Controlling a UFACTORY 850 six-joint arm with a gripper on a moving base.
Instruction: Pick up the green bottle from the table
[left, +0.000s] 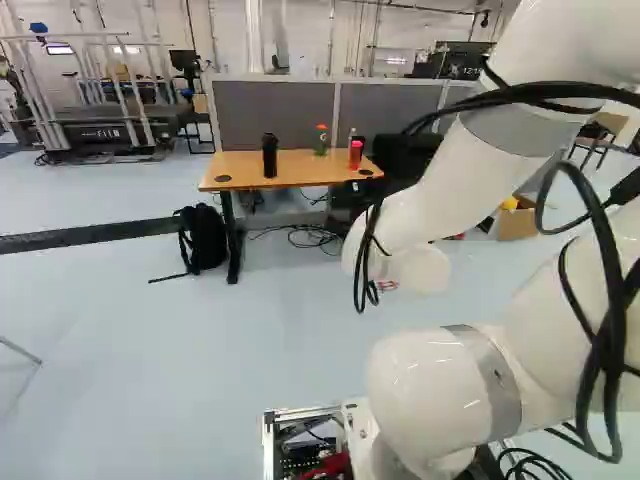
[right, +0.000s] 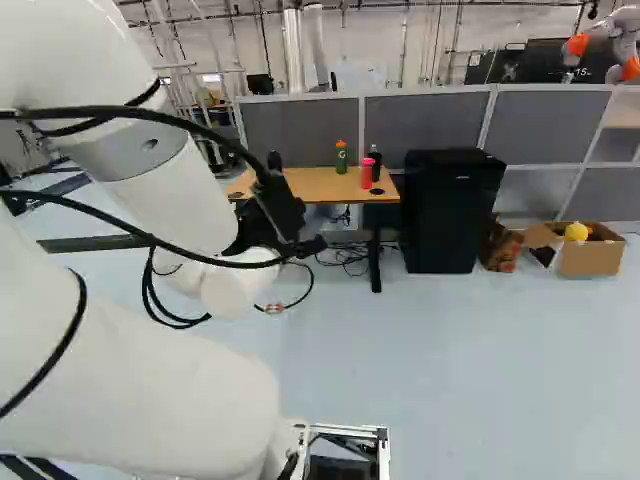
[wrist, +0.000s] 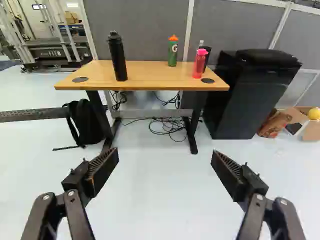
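Wrist view: we read white "G" on green bottle (wrist: 172, 56). Right base view: we make out "15" on dark screen (right: 549, 66); left base view, screen digits start "12", rest unclear. Pale print on black machine base (left: 82, 134): too blurred for us.

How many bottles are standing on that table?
4: the tall black bottle near one end of the table, the green bottle toward the back, the pink bottle near the other end, and a dark bottle partly behind the pink one; another could be hidden there.
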